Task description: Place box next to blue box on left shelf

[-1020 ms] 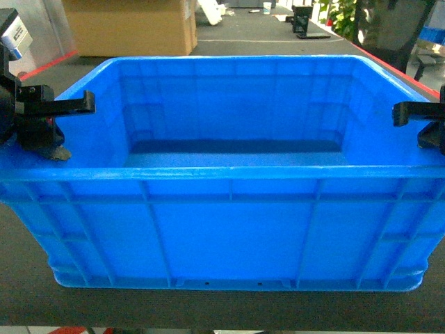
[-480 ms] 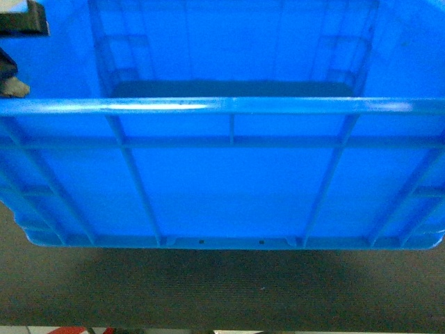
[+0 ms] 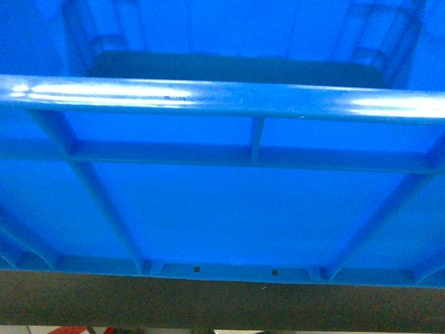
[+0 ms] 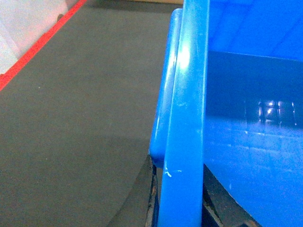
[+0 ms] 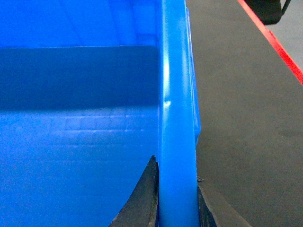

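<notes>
1. In the head view the box (image 3: 222, 202) fills almost the whole picture. You see its shiny rim, its ribbed near wall and a bit of its inside. No pincer shows here.
2. Below the box in that view lies a strip of the dark grey table (image 3: 222, 303).
3. The left wrist view shows what the head view does not: the left pincer (image 4: 177, 208) has one dark finger on each side of the box's left rim, pinching it.
4. The right wrist view shows the right pincer (image 5: 176, 203) the same way, its two dark fingers pressed on the box's right rim.
5. Both wrist views show the dark grey table beside the box.
6. A red line (image 4: 38, 47) runs along the table's edge on the left, and a red line (image 5: 274, 40) on the right.
</notes>
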